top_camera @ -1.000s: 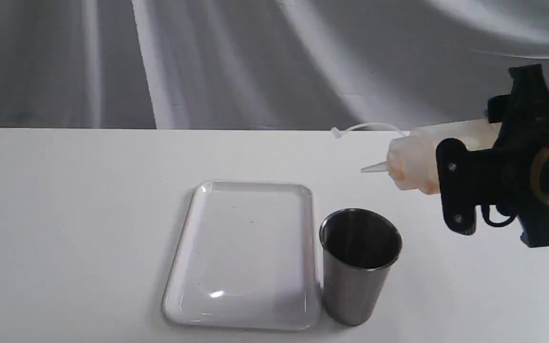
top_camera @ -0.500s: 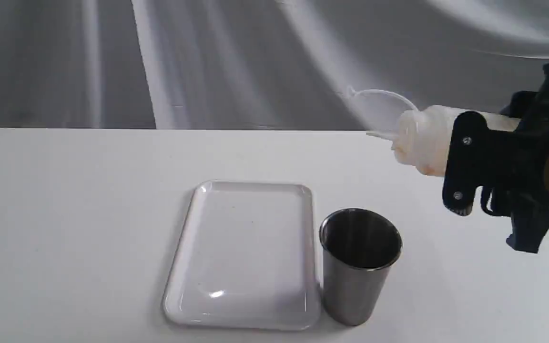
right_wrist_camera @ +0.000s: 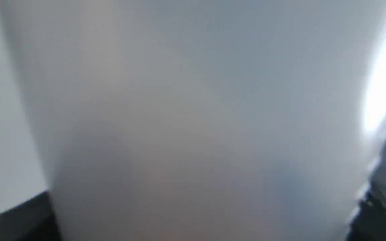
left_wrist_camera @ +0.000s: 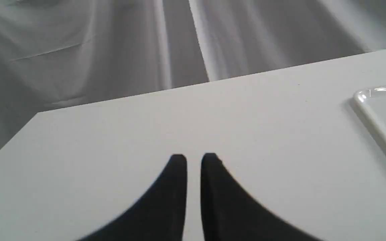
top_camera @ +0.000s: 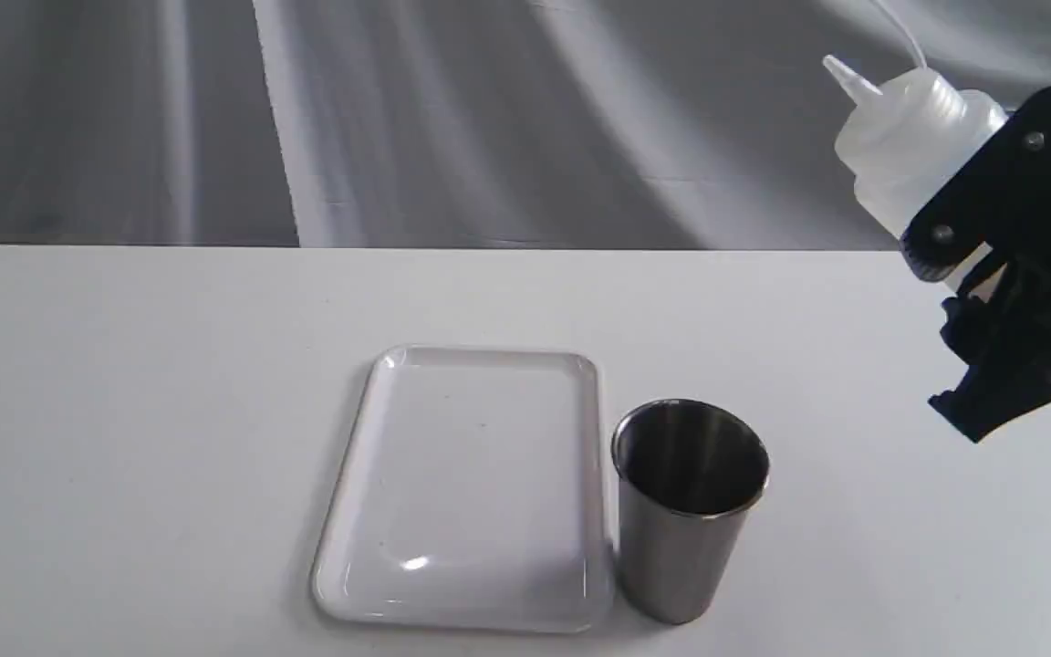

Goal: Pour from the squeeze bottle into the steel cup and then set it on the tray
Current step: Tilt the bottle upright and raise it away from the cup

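The squeeze bottle (top_camera: pixel 900 146) is high at the far right, tilted with its cone nozzle pointing up and to the left. My right gripper (top_camera: pixel 982 201) is shut on the bottle's body. In the right wrist view the bottle (right_wrist_camera: pixel 193 117) fills the picture as a whitish blur. The steel cup (top_camera: pixel 688 511) stands upright on the table, well below and left of the bottle. It stands right beside the right edge of the white tray (top_camera: pixel 471 484), whose floor is bare. My left gripper (left_wrist_camera: pixel 194 159) hovers low over the table with its black fingers nearly together and nothing between them. A corner of the tray (left_wrist_camera: pixel 385 113) shows there.
The white table (top_camera: pixel 124 411) ends at a straight far edge, with a grey draped cloth (top_camera: pixel 489 119) behind it. In the left wrist view the table's corner (left_wrist_camera: pixel 39 113) lies ahead of the left gripper.
The right gripper has lifted the bottle up and to the right. It has swung the bottle from lying level, nozzle to the left above the cup, to nozzle-up. Cup and tray have not moved.
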